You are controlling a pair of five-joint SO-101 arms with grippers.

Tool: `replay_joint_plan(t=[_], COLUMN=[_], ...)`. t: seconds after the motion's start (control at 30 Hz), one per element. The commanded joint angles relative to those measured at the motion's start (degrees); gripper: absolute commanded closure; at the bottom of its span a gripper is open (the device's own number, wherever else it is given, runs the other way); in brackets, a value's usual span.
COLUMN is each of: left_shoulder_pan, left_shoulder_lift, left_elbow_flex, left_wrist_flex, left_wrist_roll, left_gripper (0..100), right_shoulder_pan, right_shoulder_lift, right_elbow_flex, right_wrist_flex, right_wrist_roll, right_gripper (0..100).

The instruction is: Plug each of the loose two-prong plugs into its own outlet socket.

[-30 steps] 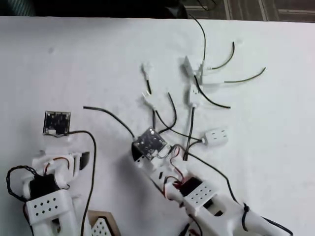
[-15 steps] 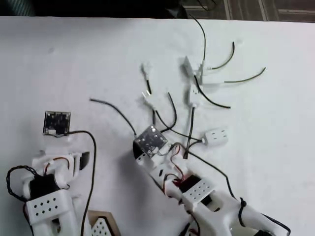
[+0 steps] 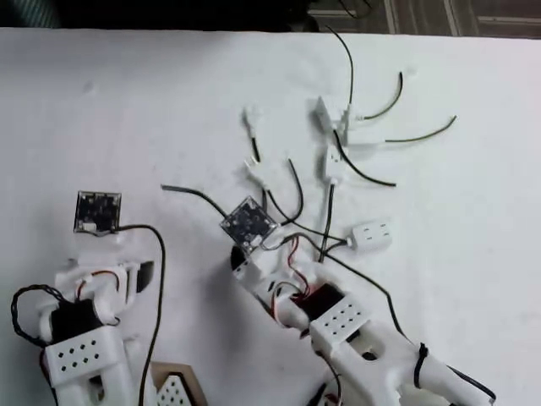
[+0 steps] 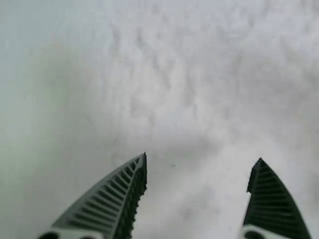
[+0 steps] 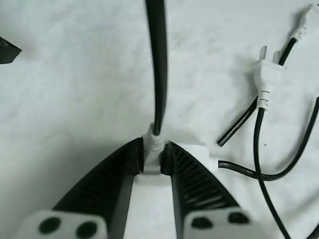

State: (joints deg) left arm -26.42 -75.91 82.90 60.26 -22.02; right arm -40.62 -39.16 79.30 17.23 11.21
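My right gripper [image 5: 152,149] is shut on a white two-prong plug [image 5: 152,142], whose black cord [image 5: 158,64] runs straight away from the fingers. From above, that cord [image 3: 193,194] trails left from under the right arm's wrist board [image 3: 249,224] at table centre. Two loose white plugs [image 3: 258,172] [image 3: 251,118] lie just beyond it; the nearer one [image 5: 264,74] shows its two prongs. A white outlet block [image 3: 372,234] lies to the right. My left gripper [image 4: 202,162] is open over bare tabletop, with the left arm [image 3: 84,330] at the near left.
More white outlet blocks with short cords [image 3: 334,161] [image 3: 338,118] sit at the back right, amid tangled black wires [image 3: 296,199]. A dark cable [image 3: 156,279] runs beside the left arm. The white table [image 3: 127,110] is bare at back left.
The right arm has pushed away from its base toward the loose plugs with the plug in its grip, and the cord's free end has slid rightward. The left arm has stayed still.
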Motion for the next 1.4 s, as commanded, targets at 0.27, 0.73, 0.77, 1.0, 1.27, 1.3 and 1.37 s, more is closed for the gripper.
replay_joint_plan(t=[0.27, 0.73, 0.77, 1.0, 1.27, 1.3, 1.37], left_shoulder_pan=[-0.4, -0.4, -0.4, -0.4, -0.4, -0.4, -0.4], left_shoulder_lift=[-0.7, -0.7, -0.7, -0.7, -0.7, -0.7, -0.7], left_elbow_flex=[-0.6, -0.5, -0.5, -0.5, -0.5, -0.5, -0.5], left_wrist_flex=[-0.9, -0.9, -0.9, -0.9, -0.9, -0.9, -0.9], left_wrist_roll=[0.1, 0.1, 0.1, 0.1, 0.1, 0.1, 0.0], left_gripper=[68, 68, 68, 68, 68, 68, 68], right_shoulder_pan=[3.3, 3.7, 3.7, 3.8, 3.7, 3.7, 3.7], right_shoulder_lift=[0.8, 0.8, 0.8, 1.2, 1.4, 1.4, 1.4], right_elbow_flex=[-0.9, -5.1, -5.4, -6.8, -12.1, -12.3, -13.3], right_wrist_flex=[7.6, 18.2, 18.7, 21.1, 23.0, 22.9, 23.0], right_wrist_roll=[0.1, 0.8, 1.8, 4.1, 4.1, 4.0, 3.8], right_gripper=[98.1, 98.1, 98.1, 98.1, 98.1, 98.1, 98.1])
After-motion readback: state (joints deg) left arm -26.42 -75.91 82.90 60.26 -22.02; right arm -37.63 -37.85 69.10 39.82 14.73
